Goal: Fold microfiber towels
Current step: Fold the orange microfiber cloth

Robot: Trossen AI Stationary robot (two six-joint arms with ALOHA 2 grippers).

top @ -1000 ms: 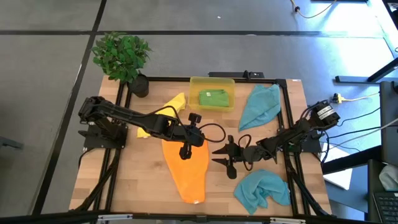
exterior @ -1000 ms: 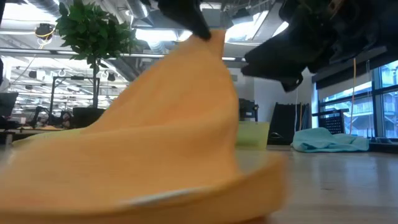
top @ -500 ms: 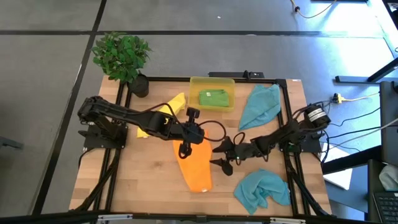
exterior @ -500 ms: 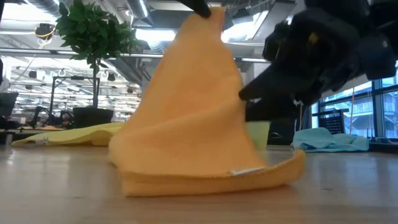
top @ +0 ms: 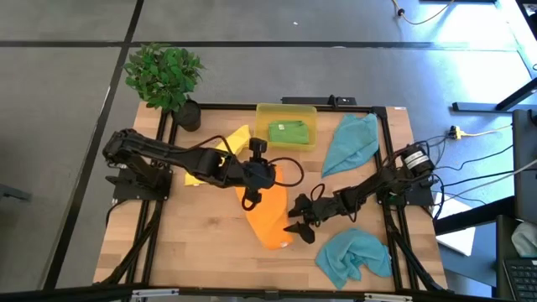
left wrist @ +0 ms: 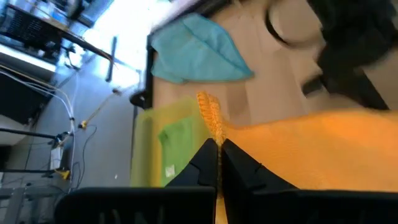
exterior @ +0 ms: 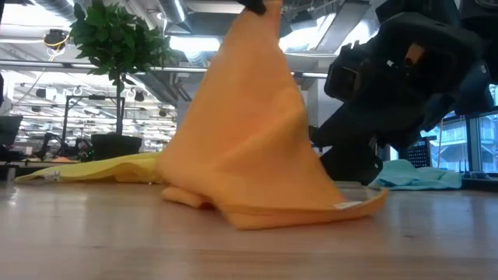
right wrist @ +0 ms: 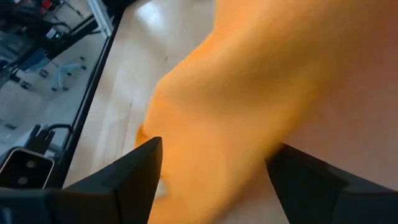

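The orange towel (top: 267,220) hangs as a cone from my left gripper (top: 251,199), which is shut on its top corner above the table's middle. Its lower edge (exterior: 272,214) lies folded on the wood. My right gripper (top: 299,226) is open at the towel's right side, low near the table. In the right wrist view the orange cloth (right wrist: 249,93) fills the space ahead of and between its two fingers. A yellow towel (top: 228,144) lies flat at the far left. A green towel (top: 288,132) sits in the bin. My left gripper pinches the orange towel's top corner (left wrist: 212,127) between its two fingers, and the hemmed edge sticks out past the fingertips. The towel hangs below the fingers, spreading out, with its lower end (top: 281,243) resting on the table. My right gripper stands with a finger (right wrist: 130,177) on each side of the towel's lower part; whether it touches the cloth I cannot tell.
A translucent yellow bin (top: 285,109) stands at the far middle. One teal towel (top: 351,143) lies crumpled at the far right, another (top: 354,256) at the near right. A potted plant (top: 164,75) is at the far left corner.
My left gripper has risen with the towel's corner. The towel has been drawn up into a taller, narrower cone, and its near end has slid along the table toward the far edge. My right gripper has come down and in toward the towel's lower right side.
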